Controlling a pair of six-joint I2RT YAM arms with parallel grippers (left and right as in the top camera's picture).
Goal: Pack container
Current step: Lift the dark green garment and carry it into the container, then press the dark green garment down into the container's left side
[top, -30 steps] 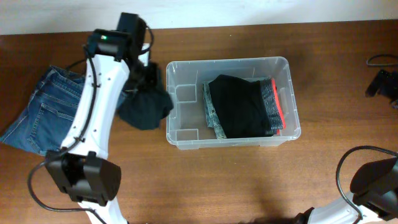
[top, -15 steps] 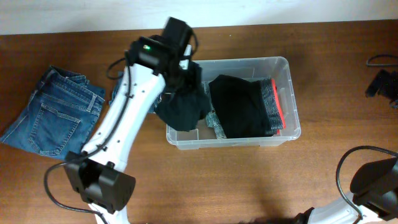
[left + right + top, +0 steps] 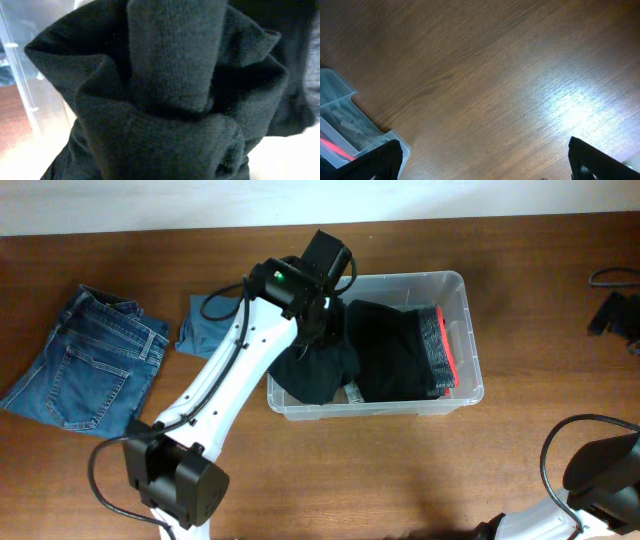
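The clear plastic container [image 3: 455, 285] stands at the table's middle right. It holds a folded black garment with a grey and red band [image 3: 400, 350]. My left gripper [image 3: 325, 330] is over the container's left half, shut on a bunched black garment [image 3: 315, 372] that hangs into the container. That black cloth [image 3: 170, 95] fills the left wrist view and hides the fingers. My right gripper [image 3: 485, 162] is open and empty above bare table, with a corner of the container [image 3: 340, 110] at its left.
Folded blue jeans [image 3: 85, 360] lie at the far left of the table. A smaller blue garment [image 3: 205, 325] lies between the jeans and the container. My right arm and gripper, with their dark cables, show at the right edge.
My left arm has swung right, carrying the black garment from beside the container's left wall to over its inside. The blue garment under it is now uncovered. The right arm has not moved.
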